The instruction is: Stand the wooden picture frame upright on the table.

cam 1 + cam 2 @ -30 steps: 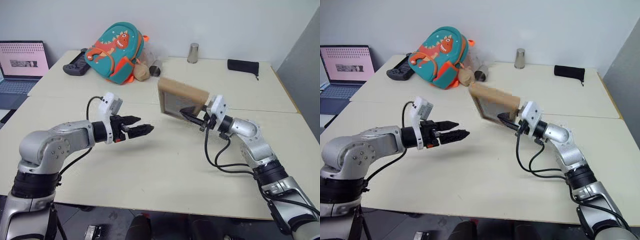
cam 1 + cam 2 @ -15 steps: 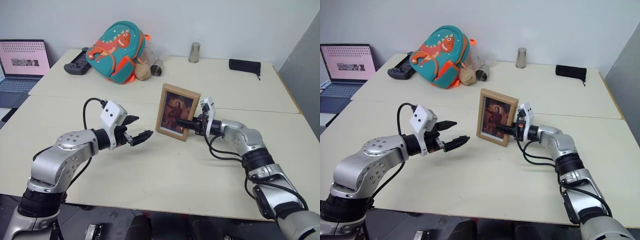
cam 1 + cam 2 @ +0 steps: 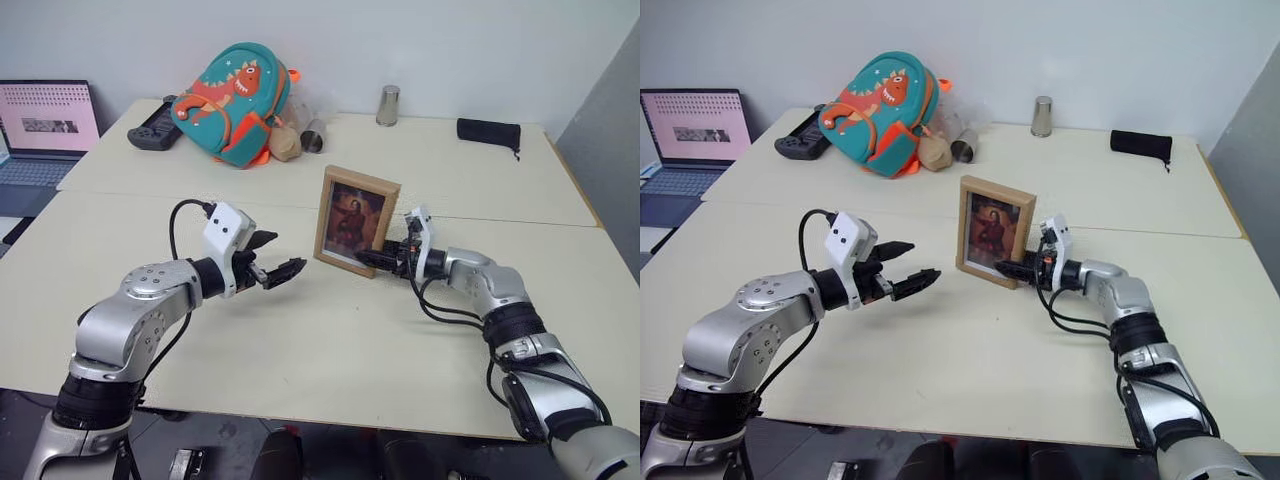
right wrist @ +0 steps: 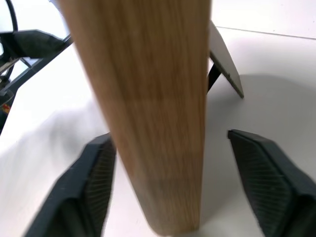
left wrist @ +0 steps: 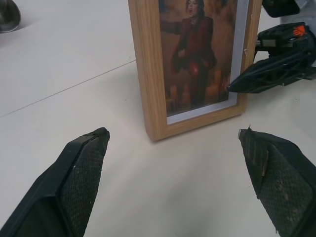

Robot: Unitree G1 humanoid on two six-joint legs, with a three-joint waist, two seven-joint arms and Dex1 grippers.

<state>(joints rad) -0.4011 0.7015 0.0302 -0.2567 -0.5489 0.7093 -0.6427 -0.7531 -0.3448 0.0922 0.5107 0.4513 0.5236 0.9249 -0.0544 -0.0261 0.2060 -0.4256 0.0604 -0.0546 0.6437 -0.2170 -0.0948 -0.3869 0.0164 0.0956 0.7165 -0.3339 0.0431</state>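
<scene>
Standing upright, the wooden picture frame [image 3: 355, 220] sits between the spread right pincer [image 3: 372, 259].

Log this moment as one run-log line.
wooden picture frame: upright on table | right gripper: open, astride frame edge | left gripper: open, apart

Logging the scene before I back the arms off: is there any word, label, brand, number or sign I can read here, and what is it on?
None can be read.
Laptop: rows of marks and a small picture on its pink screen, too small to read.
Backpack: a dinosaur picture, no lettering visible.
Wooden picture frame, upright on the table: a portrait, no lettering visible.
</scene>
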